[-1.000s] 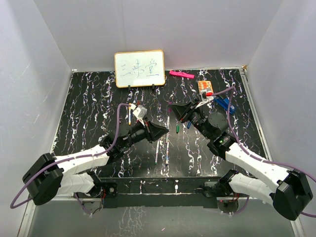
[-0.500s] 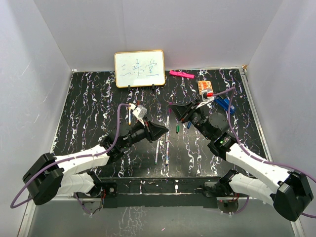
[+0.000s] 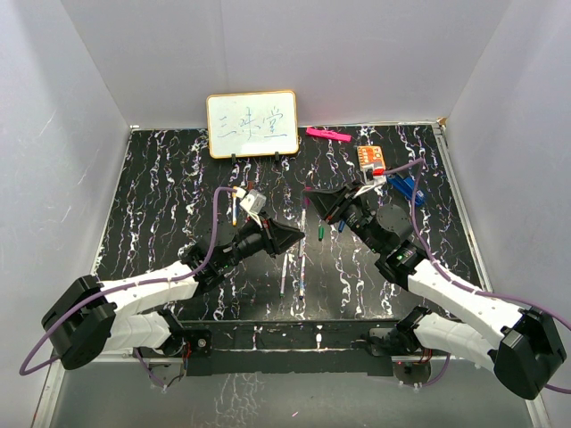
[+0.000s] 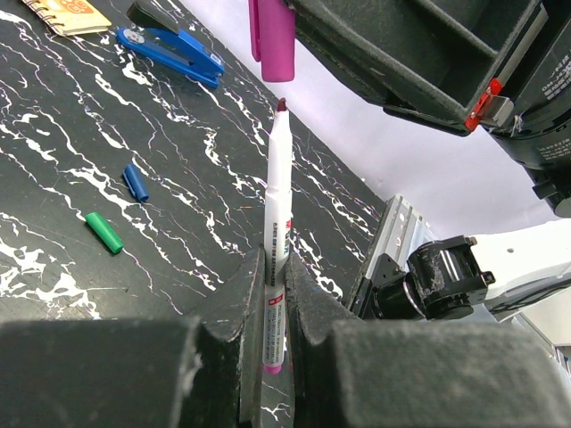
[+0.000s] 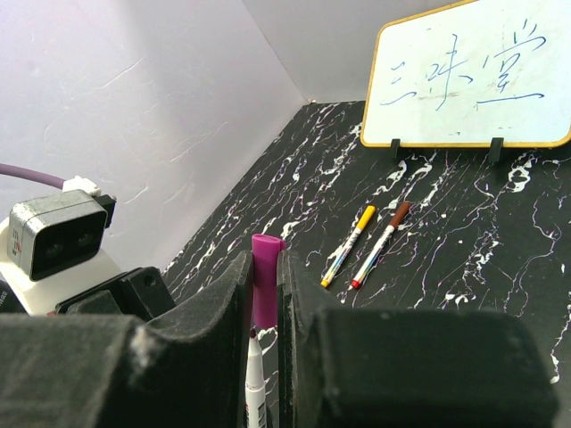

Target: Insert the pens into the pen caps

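- White-barrelled marker pen with a magenta end (image 4: 278,196) stands clenched in the left gripper (image 4: 276,272). It is held near its rear, with the dark tip pointing up and away from that wrist.
- A short magenta plastic cap (image 4: 272,40) is pinched between the fingers of the right gripper (image 5: 262,267), its near end facing the pen's tip.
- The tip sits just short of the cap, apart by a small gap. The two long axes run almost in one line, with the cap a shade left of the tip in the left wrist view.
- The next move probably calls for a slight sideways correction, then a straight push along the pen's axis.
- A small green cap (image 4: 104,232) and a small blue cap (image 4: 136,182) lie loose on the black marbled table (image 4: 53,134), well apart from both grippers.
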Robot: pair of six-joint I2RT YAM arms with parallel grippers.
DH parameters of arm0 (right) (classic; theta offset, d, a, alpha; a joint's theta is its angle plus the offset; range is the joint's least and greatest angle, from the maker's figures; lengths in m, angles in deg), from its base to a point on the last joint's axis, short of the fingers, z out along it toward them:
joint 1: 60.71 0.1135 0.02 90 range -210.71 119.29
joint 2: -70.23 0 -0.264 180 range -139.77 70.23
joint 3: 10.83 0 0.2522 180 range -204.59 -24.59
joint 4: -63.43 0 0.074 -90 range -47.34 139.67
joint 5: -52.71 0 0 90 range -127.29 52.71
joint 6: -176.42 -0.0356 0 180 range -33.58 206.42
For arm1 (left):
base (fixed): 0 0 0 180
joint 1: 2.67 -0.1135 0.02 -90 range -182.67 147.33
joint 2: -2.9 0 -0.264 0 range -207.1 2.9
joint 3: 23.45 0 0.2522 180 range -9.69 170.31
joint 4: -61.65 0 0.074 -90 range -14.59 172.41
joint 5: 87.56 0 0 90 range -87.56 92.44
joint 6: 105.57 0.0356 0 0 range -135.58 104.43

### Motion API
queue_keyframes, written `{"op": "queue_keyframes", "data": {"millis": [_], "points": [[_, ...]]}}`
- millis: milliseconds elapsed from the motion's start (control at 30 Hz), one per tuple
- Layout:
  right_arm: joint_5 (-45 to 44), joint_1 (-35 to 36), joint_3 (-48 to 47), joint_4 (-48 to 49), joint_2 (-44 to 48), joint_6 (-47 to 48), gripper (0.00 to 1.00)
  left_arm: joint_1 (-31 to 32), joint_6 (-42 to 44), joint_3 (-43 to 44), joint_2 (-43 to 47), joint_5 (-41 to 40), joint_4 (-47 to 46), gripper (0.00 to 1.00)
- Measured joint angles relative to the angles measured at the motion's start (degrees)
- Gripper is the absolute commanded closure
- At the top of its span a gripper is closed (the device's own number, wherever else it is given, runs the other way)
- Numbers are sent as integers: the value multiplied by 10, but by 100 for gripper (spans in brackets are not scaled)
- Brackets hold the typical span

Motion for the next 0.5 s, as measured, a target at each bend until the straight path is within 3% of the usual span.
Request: {"op": "queue_keyframes", "data": {"millis": [500], "points": [[3, 0, 3, 0, 0, -9, 100, 0, 0, 1, -6, 0, 0, 100]]}}
